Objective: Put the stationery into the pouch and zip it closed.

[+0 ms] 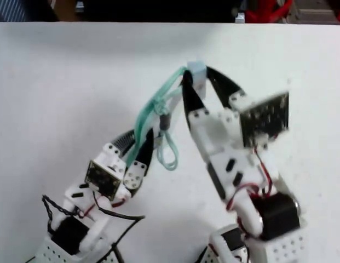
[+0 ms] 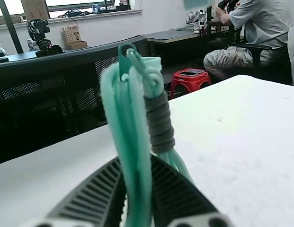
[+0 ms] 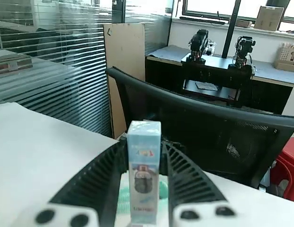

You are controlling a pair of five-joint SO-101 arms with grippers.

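We see two arms over a white worktop (image 1: 60,82), one gripping a teal pouch (image 1: 150,109), the other a small pale-blue box (image 1: 196,70).
The left gripper (image 2: 137,175) has its jaws closed tight on the pouch's edge. The pouch slants up toward the right gripper (image 3: 144,151), whose jaws pinch the box upright beside the pouch's upper end. A grey-bound cord loop (image 1: 168,148) dangles from the pouch.

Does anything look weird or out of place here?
The green pouch is not lying flat: the left gripper pinches it upright above the table, bunched into a narrow strip. The right gripper holds a small pale-blue box at its far end.
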